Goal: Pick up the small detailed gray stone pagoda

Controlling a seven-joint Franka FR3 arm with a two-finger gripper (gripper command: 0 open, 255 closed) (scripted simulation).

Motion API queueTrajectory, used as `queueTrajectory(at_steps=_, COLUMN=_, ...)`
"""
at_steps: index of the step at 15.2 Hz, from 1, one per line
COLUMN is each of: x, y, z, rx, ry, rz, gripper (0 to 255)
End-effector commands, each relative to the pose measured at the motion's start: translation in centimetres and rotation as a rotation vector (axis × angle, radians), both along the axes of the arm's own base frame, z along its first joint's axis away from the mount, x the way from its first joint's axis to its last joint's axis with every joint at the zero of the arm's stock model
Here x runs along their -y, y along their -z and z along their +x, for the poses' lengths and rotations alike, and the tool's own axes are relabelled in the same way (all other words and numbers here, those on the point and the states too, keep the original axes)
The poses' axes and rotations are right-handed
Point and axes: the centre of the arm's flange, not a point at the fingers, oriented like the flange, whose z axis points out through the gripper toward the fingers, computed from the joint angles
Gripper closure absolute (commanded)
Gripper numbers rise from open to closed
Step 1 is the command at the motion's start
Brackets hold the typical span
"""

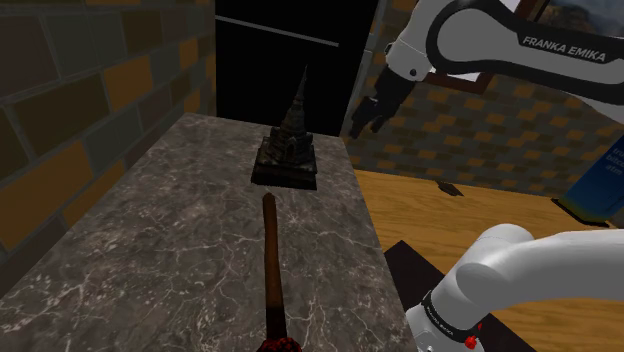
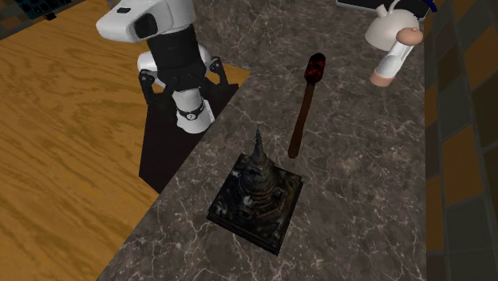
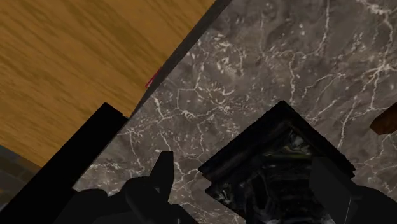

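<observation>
- One pagoda point(image 1: 288, 150), dark grey with a tall spire on a square base, is standing upright on the marbled tabletop point(image 1: 180, 250), close to the long edge that is bordering the wooden floor point(image 2: 64, 160).
- One brown stick point(image 1: 271, 260) with a red end is lying along the tabletop's middle, near the pagoda's base but apart from it.
- Both fingers of the pincer point(image 1: 368, 112) are standing wide apart and gripping nothing. It is hanging above the pagoda, a little towards that same edge, and in the wrist view the base is showing between the fingers, untouched.
- Nothing of the pick-up is looking done yet. By my reading, lowering around the pagoda, closing and lifting are all remaining.
</observation>
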Motion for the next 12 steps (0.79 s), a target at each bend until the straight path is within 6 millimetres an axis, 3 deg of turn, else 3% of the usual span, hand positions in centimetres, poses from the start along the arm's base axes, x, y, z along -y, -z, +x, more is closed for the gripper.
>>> queueTrajectory(at_steps=1, x=-1.9, y=-0.5, z=1.2, rx=0.06, ry=0.033, rz=-0.01, gripper=0)
queueTrajectory(at_steps=12, x=-11.5, y=-3.8, z=8.1, rx=0.368, ry=0.209, rz=-0.076, gripper=0)
